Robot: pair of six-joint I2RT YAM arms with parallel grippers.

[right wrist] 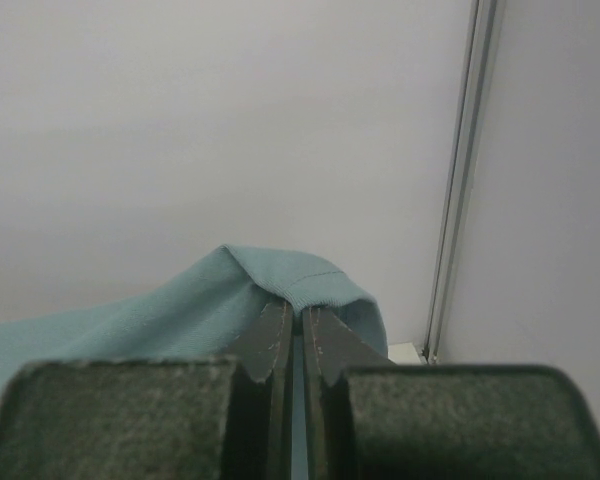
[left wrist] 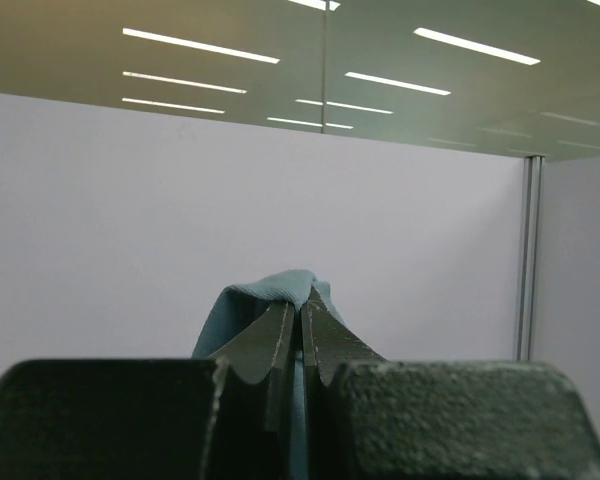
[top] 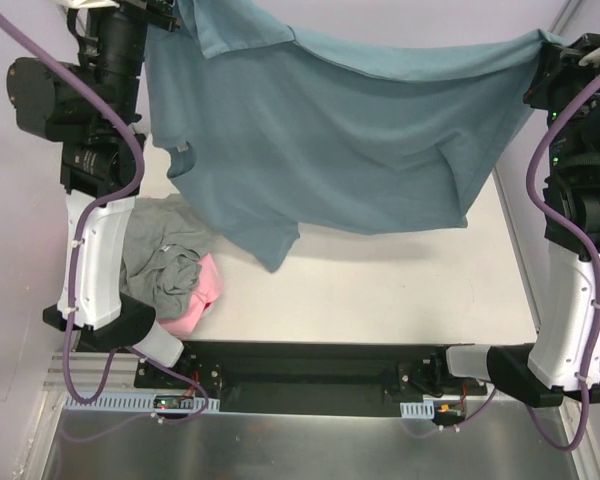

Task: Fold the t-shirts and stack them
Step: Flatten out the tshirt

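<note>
The left pincer point(left wrist: 307, 300) is clamped on one top edge of the slate-blue shirt point(top: 330, 130). A crumpled grey shirt point(top: 165, 255) and a pink shirt point(top: 202, 298) lie below on the worktop point(top: 400, 290). The blue shirt hangs spread above, and the right pincer point(right wrist: 298, 312) is clamped on its opposite edge.

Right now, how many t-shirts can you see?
3. The slate-blue shirt hangs stretched between the left claw and right claw; a crumpled grey shirt lies on the table at left; a pink shirt lies partly under it. More may be hidden there.
</note>
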